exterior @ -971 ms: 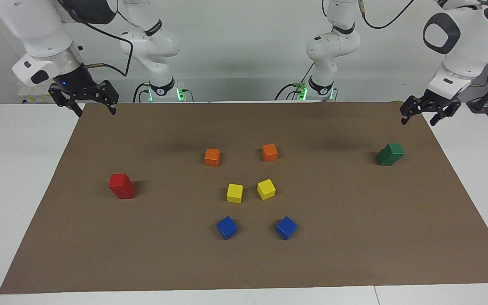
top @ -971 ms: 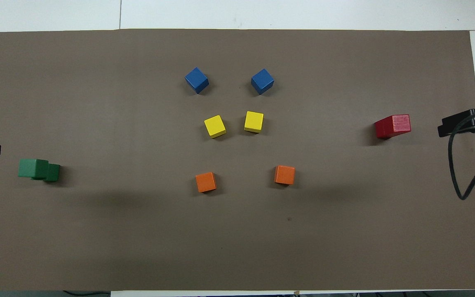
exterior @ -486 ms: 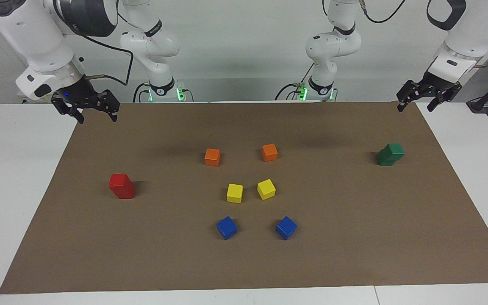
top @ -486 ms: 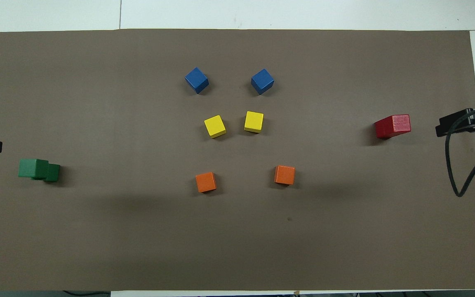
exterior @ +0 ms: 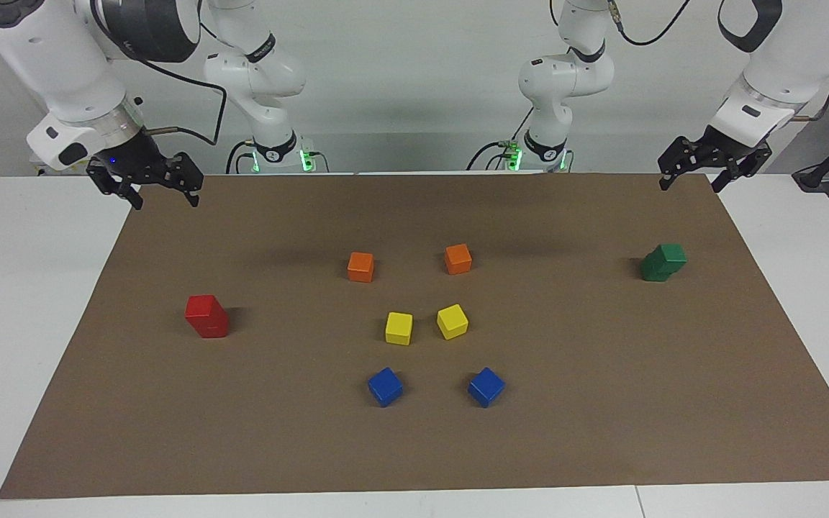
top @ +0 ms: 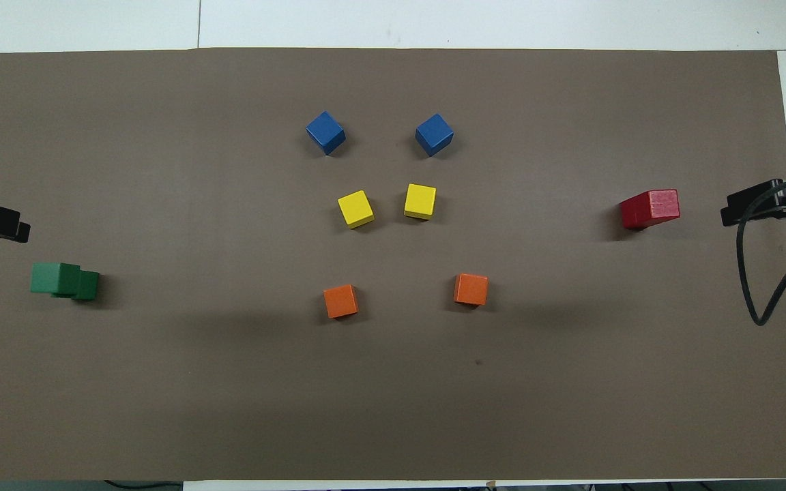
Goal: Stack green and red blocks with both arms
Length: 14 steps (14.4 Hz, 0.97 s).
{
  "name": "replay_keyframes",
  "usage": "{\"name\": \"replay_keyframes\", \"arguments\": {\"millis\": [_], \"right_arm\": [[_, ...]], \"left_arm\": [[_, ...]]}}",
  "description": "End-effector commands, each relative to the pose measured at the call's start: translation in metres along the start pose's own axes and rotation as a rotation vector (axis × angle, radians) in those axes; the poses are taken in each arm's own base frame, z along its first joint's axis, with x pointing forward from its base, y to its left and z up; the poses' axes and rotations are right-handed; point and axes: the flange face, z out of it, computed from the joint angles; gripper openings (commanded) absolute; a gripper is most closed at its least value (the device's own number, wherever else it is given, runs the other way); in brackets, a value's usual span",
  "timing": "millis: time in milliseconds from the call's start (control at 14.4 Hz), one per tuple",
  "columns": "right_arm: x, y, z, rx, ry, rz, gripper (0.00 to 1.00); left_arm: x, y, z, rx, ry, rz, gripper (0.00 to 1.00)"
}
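Two green blocks (exterior: 663,262) stacked, the upper one shifted off square over the lower, near the mat's edge at the left arm's end, about midway along that edge. Two red blocks (exterior: 206,316) stacked flush into one neat column near the mat's edge at the right arm's end, about midway along that edge. Left gripper (exterior: 692,170) up in the air over the mat's edge at the left arm's end, empty, fingers spread wide, clear of the green stack. Right gripper (exterior: 163,189) raised over the mat's edge at the right arm's end, likewise empty and spread apart, well apart from the red stack. In the middle of the brown mat (exterior: 601,403), three loose pairs (none stacked): two orange cubes (exterior: 360,267) nearest the robots, two yellow cubes (exterior: 399,328) next, two blue cubes (exterior: 385,386) toward the mat's edge away from the robots
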Motion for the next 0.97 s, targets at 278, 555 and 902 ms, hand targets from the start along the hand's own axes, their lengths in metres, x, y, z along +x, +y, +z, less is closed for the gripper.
{"name": "replay_keyframes", "arguments": {"millis": [278, 555, 902], "right_arm": [[-0.002, 0.002, -0.001, -0.016, -0.004, -0.011, 1.00], [-0.002, 0.002, 0.000, -0.015, -0.006, -0.010, 1.00], [-0.003, 0.004, 0.000, -0.014, -0.006, -0.007, 1.00]], "left_arm": [[0.004, 0.019, -0.011, 0.004, -0.009, 0.002, 1.00], [0.005, 0.016, -0.013, 0.013, 0.010, -0.004, 1.00], [0.008, 0.017, -0.005, 0.005, 0.018, -0.113, 1.00]]}}
